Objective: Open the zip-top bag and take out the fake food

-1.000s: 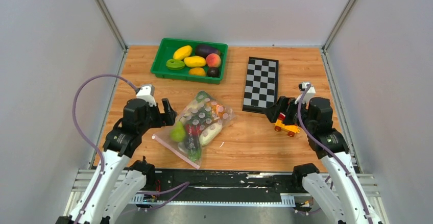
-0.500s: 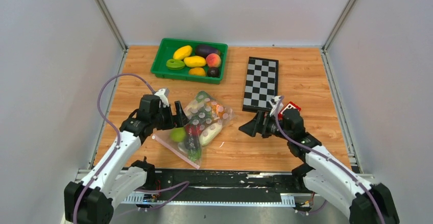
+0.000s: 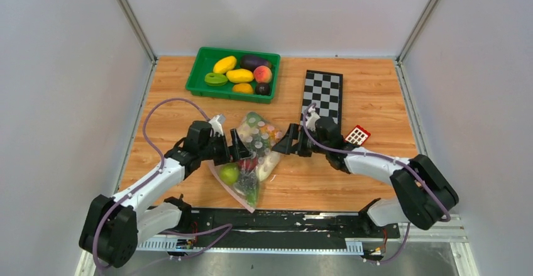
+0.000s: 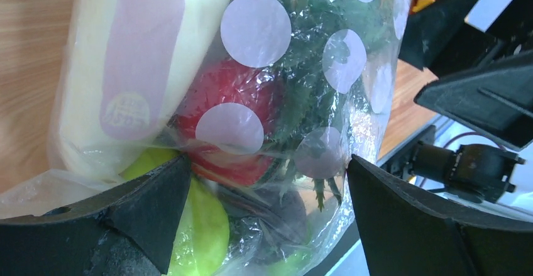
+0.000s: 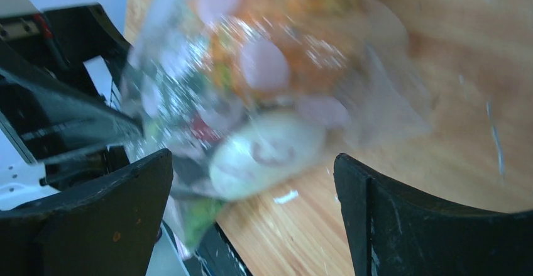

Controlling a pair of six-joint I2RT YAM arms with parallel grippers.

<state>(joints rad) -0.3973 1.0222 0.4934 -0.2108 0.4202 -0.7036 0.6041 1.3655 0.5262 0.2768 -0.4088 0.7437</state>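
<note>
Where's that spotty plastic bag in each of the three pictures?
Top external: the zip-top bag lies just below the picture's centre.
Left wrist: the bag fills most of the frame.
Right wrist: the bag is blurred, upper centre.
Shared landmark: the white radish inside it.

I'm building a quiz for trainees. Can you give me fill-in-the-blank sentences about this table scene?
1. The left gripper and right gripper both stand ____ at opposite sides of the clear dotted plastic zip-top bag.
2. In the top view, the black-and-white chessboard lies to the ____ of the green plastic tray.
3. The plastic toy pear inside the bag is coloured ____.

Missing words: open; right; green.
</note>
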